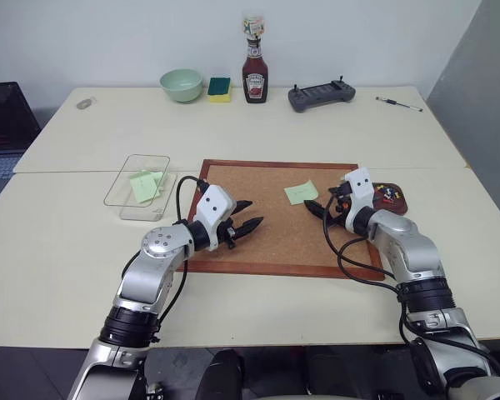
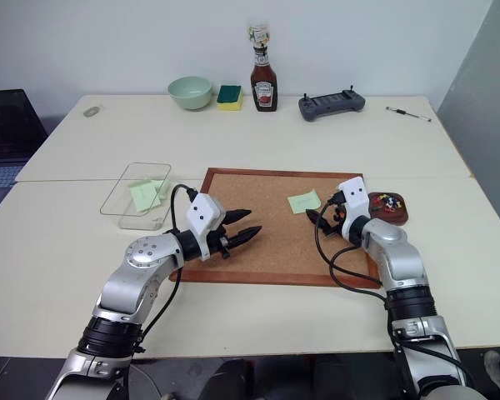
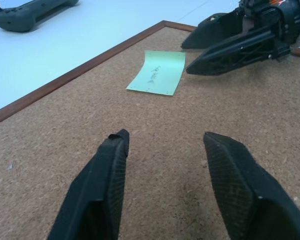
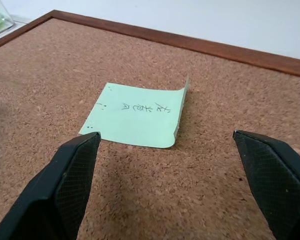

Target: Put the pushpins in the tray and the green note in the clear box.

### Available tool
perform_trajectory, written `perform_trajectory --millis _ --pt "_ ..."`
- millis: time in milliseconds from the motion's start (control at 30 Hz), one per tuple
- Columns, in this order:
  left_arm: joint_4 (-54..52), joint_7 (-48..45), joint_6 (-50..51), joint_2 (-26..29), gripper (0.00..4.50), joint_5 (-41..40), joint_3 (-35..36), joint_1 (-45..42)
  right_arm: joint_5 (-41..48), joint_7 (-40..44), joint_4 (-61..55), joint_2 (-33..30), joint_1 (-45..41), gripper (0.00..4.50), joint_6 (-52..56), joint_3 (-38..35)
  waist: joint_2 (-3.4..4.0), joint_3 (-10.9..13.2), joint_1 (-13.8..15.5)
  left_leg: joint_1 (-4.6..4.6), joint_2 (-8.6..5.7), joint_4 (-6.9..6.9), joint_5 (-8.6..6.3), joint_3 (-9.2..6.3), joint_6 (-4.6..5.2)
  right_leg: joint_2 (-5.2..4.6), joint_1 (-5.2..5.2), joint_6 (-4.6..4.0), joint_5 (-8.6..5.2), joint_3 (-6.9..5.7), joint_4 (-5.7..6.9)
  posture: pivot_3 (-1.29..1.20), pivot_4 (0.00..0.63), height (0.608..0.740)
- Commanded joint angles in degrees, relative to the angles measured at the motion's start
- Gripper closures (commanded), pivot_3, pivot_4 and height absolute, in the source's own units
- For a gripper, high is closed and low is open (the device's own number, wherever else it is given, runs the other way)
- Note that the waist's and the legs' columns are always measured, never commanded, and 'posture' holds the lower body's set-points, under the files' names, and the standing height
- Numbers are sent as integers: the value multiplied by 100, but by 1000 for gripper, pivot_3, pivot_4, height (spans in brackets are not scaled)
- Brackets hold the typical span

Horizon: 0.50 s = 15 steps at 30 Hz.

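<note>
Corkboard lies across my table, both my arms over it. Clear box sits just off its left edge with pale green paper in it. Tray at the right edge, pushpins inside. My left gripper hangs over the cork, fingers apart, empty. My right gripper is spread wide just short of the green note, one edge curled up
</note>
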Motion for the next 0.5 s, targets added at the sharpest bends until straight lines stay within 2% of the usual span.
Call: perform_trajectory --millis 33,167,200,233,367,500 --pt "-161 201 -103 -25 1184 44 126 -165 -94 -106 338 119 -323 0 -377 -35 0 0 -1 1 0 0 0 -1 0 0 1 0 0 0 0 0 150 740" --pt "-162 229 -146 -31 1184 47 86 -185 -197 -198 737 222 -534 0 -605 -30 0 0 -41 2 1 -1 0 1 0 1 0 0 0 0 1 0 150 740" --pt "-159 235 -157 -32 1160 57 83 -189 -222 -209 801 228 -562 369 -649 -30 0 0 -51 1 1 -1 0 0 0 1 -1 0 0 0 1 0 150 740" --pt "-149 243 -168 -34 1160 67 84 -197 -238 -206 844 230 -580 455 -684 -31 0 0 -56 2 0 -1 0 0 0 0 -1 0 0 0 2 0 150 740" --pt "-112 300 -190 -54 1160 78 108 -222 -265 -122 896 213 -598 1375 -778 -15 0 0 -73 1 0 -1 0 0 0 0 -1 0 0 0 2 0 150 740" --pt "-78 333 -211 -71 1160 82 108 -239 -231 -29 802 229 -567 2109 -795 20 0 0 -78 1 1 -1 0 0 0 0 -1 0 0 0 2 0 150 740"
